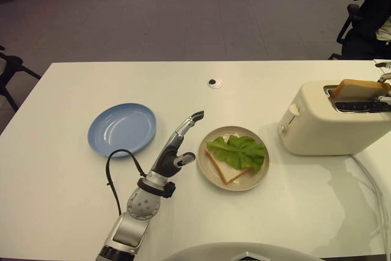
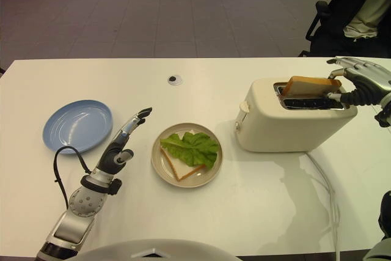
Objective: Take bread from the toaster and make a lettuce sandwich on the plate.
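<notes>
Left hand [image 2: 119, 148] sits well in from the table's [image 2: 256, 212] front edge, left of centre: open, fingers straight, holding nothing. It's just left of the cream plate [image 2: 208, 172], I'd say to stay clear of the drop zone. That plate is mid-table toward the front, with one bread slice [image 2: 180, 170] flat on it and a lettuce leaf [image 2: 192, 148] laid over most of it, so the base is built and only the lid is missing. The blue plate [image 2: 76, 125] is further left, well apart from the build. The toaster [image 2: 287, 126] stands toward the right edge, slots up, with its cord [image 2: 327, 194] running to the front right corner. The second slice [image 2: 308, 85] pokes tilted out of the slot. Right hand [image 2: 363, 87] is right against its outer end; I can't tell whether it has a grip. Likely next: lift clear, carry left, lay on the lettuce.
</notes>
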Controlling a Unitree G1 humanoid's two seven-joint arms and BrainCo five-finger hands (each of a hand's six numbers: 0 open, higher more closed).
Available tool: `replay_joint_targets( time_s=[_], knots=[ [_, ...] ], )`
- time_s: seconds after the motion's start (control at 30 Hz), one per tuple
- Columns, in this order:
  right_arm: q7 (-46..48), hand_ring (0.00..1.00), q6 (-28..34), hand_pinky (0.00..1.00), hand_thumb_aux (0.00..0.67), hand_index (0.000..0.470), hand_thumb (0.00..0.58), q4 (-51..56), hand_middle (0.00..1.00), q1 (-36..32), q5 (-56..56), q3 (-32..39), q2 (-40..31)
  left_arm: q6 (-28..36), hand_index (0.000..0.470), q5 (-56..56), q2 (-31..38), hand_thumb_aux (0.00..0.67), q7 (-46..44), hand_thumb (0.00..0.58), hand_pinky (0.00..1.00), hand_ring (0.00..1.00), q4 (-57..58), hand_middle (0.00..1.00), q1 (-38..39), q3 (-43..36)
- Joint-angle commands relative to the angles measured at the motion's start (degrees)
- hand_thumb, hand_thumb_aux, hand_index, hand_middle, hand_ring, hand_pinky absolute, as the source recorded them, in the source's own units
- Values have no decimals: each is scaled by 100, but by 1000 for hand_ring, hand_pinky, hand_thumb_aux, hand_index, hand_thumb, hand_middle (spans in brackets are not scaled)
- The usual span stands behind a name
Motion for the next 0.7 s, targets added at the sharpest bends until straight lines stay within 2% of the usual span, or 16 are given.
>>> replay_joint_targets(
  time_s=[0.03, 0.2, 0.27, 0.33, 0.47, 0.53, 0.63, 0.7],
  knots=[
    [145, 0, -389, 0, 670, 470, 580, 198, 0, -252, 262, 144, 140, -13, 0, 73, -109, 0, -126, 0, 0, 0, 106, 0, 83, 133],
    [666, 0, -637, 0, 670, 470, 580, 363, 0, -501, 834, 91, 224, -24, 0, 132, -265, 0, -181, 0, 0, 0, 141, 0, 104, 256],
    [1225, 0, -638, 0, 670, 470, 580, 448, 0, -681, 1444, -156, 253, -30, 0, 134, -312, 0, -211, 0, 0, 0, 161, 0, 87, 290],
    [2163, 0, -458, 0, 670, 470, 580, 481, 0, -952, 2320, -532, 293, -41, 0, 134, -348, 0, -241, 0, 0, 0, 177, 0, 81, 322],
    [4421, 0, 584, 0, 670, 470, 580, 292, 0, -1866, 4036, -1293, 332, -73, 0, 93, -448, 0, -255, 0, 0, 0, 214, 0, 110, 427],
    [5556, 0, 1142, 0, 670, 470, 580, 64, 0, -2113, 4728, -1528, 417, -80, 0, 82, -494, 0, -251, 0, 0, 0, 230, 0, 122, 462],
    [7363, 0, 2296, 0, 670, 470, 580, -705, 0, -2006, 5789, -1641, 771, -96, 0, 53, -561, 0, -257, 0, 0, 0, 307, 0, 91, 492],
    [8050, 0, 3031, 0, 670, 470, 580, -1475, 0, -1714, 6170, -1385, 1163, -130, 0, 30, -585, 0, -280, 0, 0, 0, 410, 0, 45, 523]
  ],
)
